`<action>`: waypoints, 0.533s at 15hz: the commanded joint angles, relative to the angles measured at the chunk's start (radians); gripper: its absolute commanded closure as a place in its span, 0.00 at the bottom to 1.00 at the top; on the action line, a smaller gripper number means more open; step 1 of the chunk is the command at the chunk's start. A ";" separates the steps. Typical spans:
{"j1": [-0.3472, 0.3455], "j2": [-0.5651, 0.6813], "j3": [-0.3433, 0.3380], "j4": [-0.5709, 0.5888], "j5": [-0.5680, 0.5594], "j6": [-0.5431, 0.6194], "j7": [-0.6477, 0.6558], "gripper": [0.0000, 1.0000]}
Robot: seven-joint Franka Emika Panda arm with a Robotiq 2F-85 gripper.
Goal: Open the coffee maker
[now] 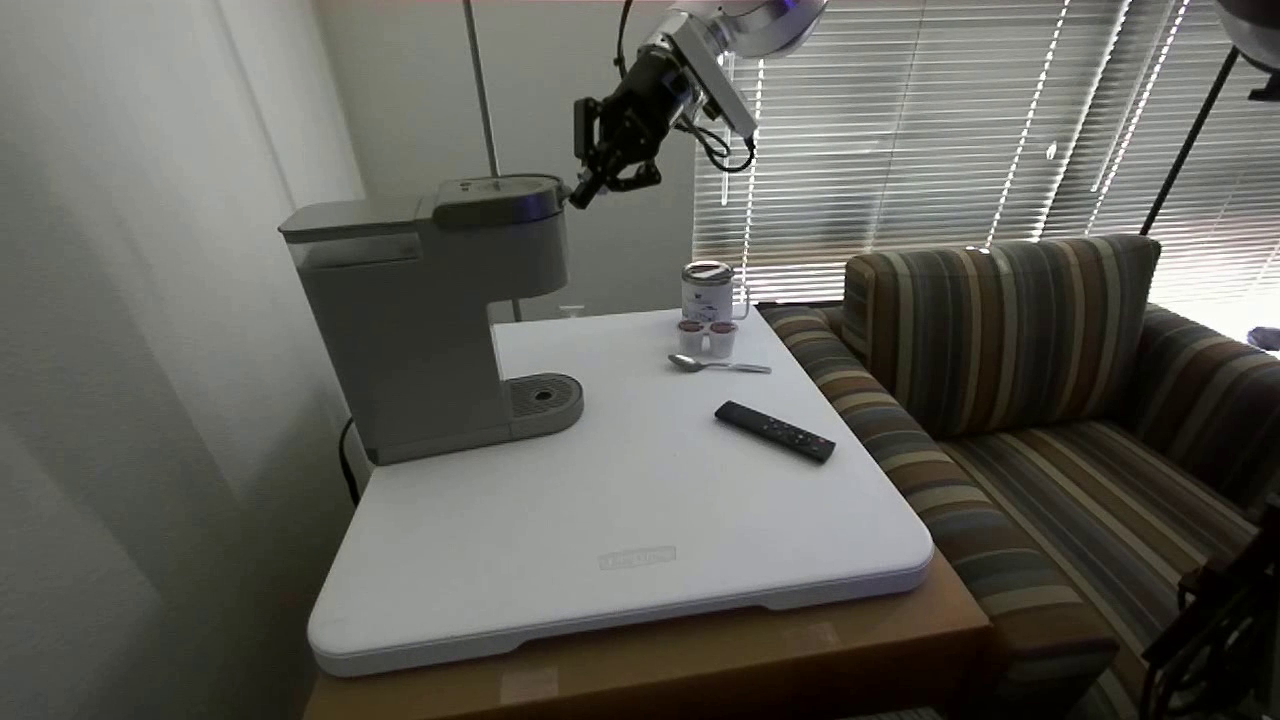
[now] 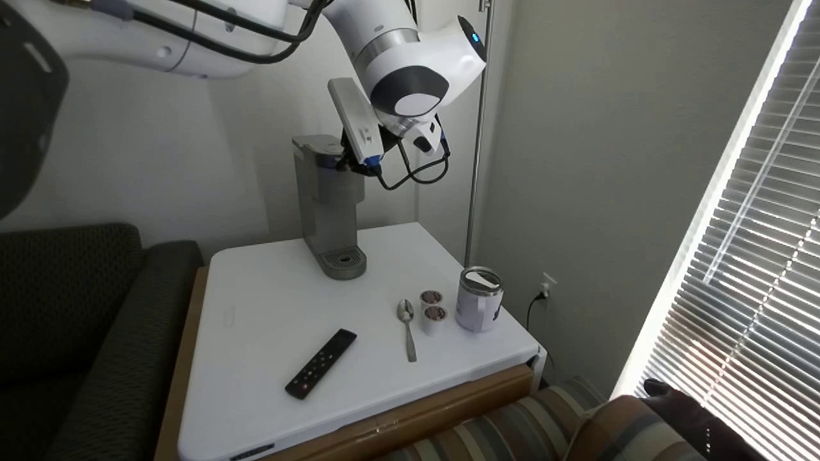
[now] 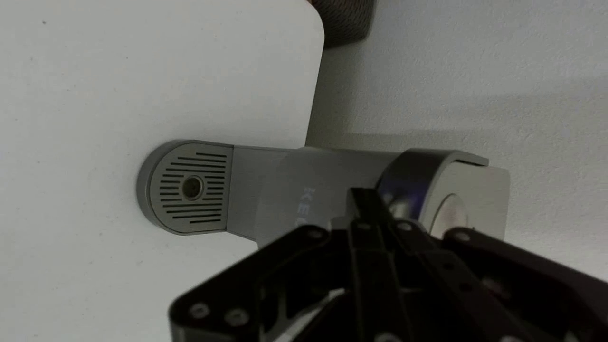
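The gray coffee maker [image 1: 420,340] stands upright at the back of the white table, and also shows in an exterior view [image 2: 328,211] and the wrist view [image 3: 285,190]. Its top lid [image 1: 497,190] lies flat and closed, with a dark shiny front band [image 3: 411,183]. My gripper [image 1: 581,198] is at the front edge of the lid, pointing down at it. In the wrist view the fingers [image 3: 372,202] are together, with nothing seen between them. They overlap the lid's front band; whether they touch it is unclear. In an exterior view the arm partly hides the gripper [image 2: 346,162].
On the white table [image 1: 520,530] are a black remote [image 1: 775,431], a spoon [image 1: 718,366], two small pods [image 2: 434,315] and a lidded mug [image 2: 479,304]. A wall [image 1: 130,400] stands close behind the machine. A striped sofa [image 1: 1000,350] adjoins the table.
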 commanded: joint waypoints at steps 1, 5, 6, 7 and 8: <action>-0.016 0.020 0.035 0.041 0.026 -0.016 -0.037 1.00; -0.018 0.013 0.046 0.047 0.023 -0.011 -0.051 1.00; -0.017 0.013 0.051 0.050 0.022 -0.010 -0.053 1.00; -0.017 0.012 0.056 0.053 0.020 -0.010 -0.054 1.00; -0.017 0.011 0.060 0.056 0.019 -0.010 -0.056 1.00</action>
